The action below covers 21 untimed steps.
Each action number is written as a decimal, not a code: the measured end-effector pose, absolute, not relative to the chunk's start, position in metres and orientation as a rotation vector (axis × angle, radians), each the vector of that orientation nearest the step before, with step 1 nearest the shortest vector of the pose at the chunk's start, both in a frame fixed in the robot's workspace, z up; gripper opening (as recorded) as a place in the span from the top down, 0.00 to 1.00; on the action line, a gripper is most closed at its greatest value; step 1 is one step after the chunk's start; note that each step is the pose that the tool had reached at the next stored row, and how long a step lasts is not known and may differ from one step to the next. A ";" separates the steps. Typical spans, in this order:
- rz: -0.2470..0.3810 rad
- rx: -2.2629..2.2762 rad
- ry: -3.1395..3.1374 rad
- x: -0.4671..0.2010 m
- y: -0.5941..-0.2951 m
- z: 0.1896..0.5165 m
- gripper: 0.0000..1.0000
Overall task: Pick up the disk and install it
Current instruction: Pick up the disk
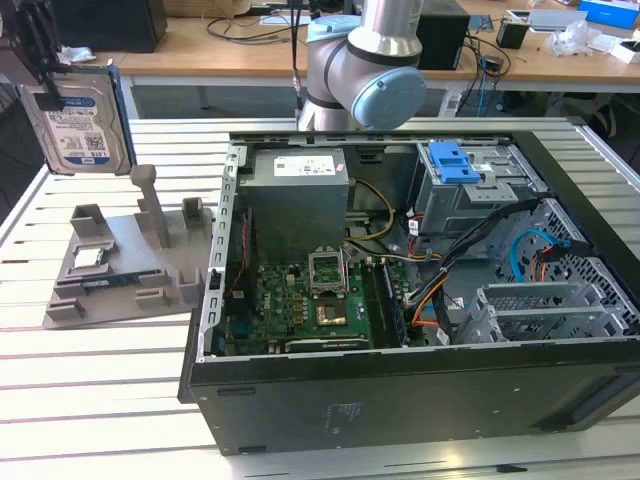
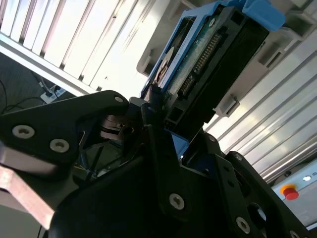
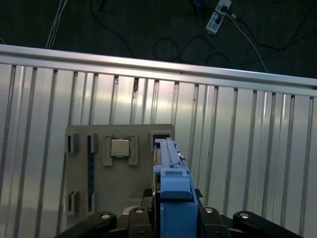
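Slatted metal makes up the tabletop [image 1: 110, 390], with a cluttered wooden desk [image 1: 250, 55] behind it and an open computer case [image 1: 400, 300] taking up most of the exterior view's right. Off to that view's left the disk [image 1: 75, 120] hangs in the air, near upright, label showing, above the grey fixture tray [image 1: 120, 270] and clear of its posts. The fingers [image 2: 157, 144] are clamped on one end of it, pinching the blue carrier. In the first wrist view it shows edge-on over the tray, where a small processor chip [image 3: 120, 147] sits in its pocket. To my eye the carry is the job in hand: it wants a firm grip, the drive kept square, and height enough to pass the case wall without clipping.
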<state>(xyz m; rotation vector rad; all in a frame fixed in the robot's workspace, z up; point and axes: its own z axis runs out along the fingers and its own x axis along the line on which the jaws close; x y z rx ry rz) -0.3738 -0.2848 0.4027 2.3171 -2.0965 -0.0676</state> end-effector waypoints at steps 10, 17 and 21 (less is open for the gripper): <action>-0.067 2.317 -2.096 -0.374 -0.285 0.437 0.63; -0.067 2.317 -2.096 -0.374 -0.285 0.470 0.63; -0.068 2.317 -2.097 -0.374 -0.285 0.489 0.63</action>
